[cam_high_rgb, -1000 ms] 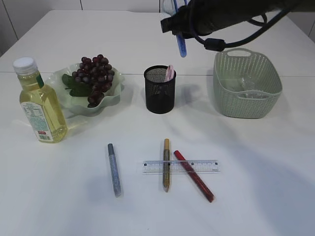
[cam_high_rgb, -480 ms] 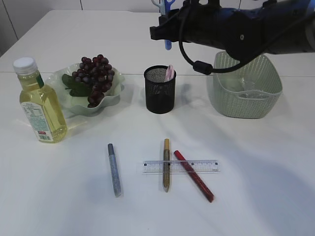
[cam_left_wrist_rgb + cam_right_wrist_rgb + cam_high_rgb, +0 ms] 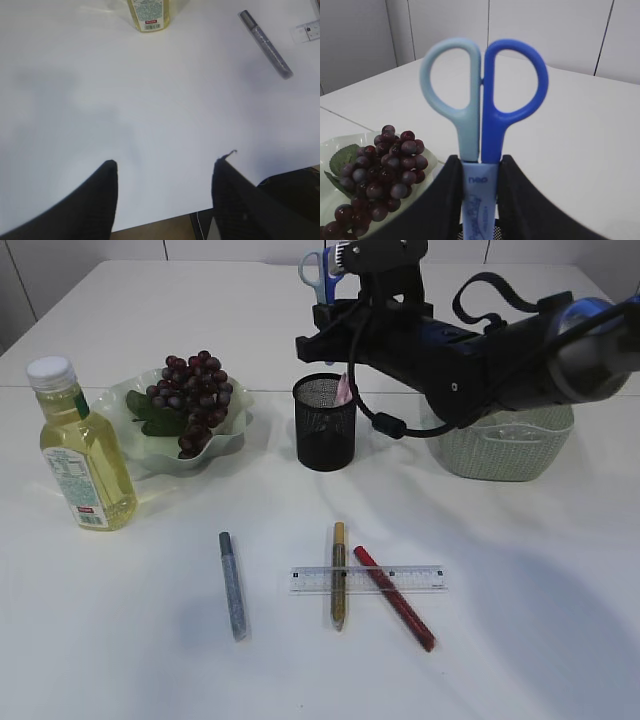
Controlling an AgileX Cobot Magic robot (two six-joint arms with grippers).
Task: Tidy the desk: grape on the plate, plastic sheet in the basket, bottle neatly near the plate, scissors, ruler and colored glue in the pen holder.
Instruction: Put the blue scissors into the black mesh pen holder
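Right jaws clamp the scissors (image 3: 482, 125), handles up, at upper centre above the holder (image 3: 324, 422). Left jaws stand wide over bare worktop (image 3: 125, 110), the bottle (image 3: 148, 12) at the frame's top.

The scissors (image 3: 482, 115) have 1 pale blue handle and 1 deep blue handle. The pen holder (image 3: 325, 422) is black mesh. The basket (image 3: 500, 445) is pale green weave. The grapes (image 3: 197, 400) are dark purple on a light green plate (image 3: 232, 435). The bottle (image 3: 82, 455) is yellow with a white cap. The 3 glue pens are grey (image 3: 232, 585), gold (image 3: 339, 575) and red (image 3: 394, 597); the ruler (image 3: 366, 579) is clear.
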